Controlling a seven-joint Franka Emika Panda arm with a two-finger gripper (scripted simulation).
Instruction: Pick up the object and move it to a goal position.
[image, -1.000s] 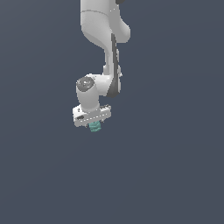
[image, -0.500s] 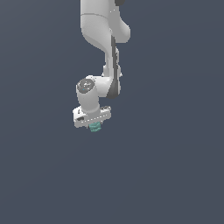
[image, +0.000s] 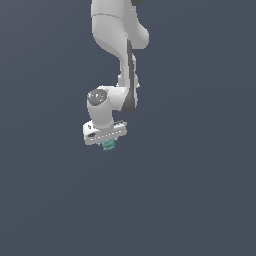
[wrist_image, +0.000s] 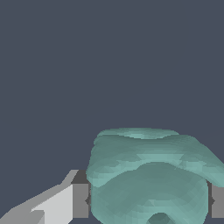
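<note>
White arm (image: 117, 45) reaching down from above against plain dark grey. End effector (image: 107, 143) pointing downward, clamped on the object (image: 108, 145). Teal, lumpy object poking out just beneath the white crossbar, pinched between both fingers (wrist_image: 80, 200), touching each pad in the wrist view.
</note>
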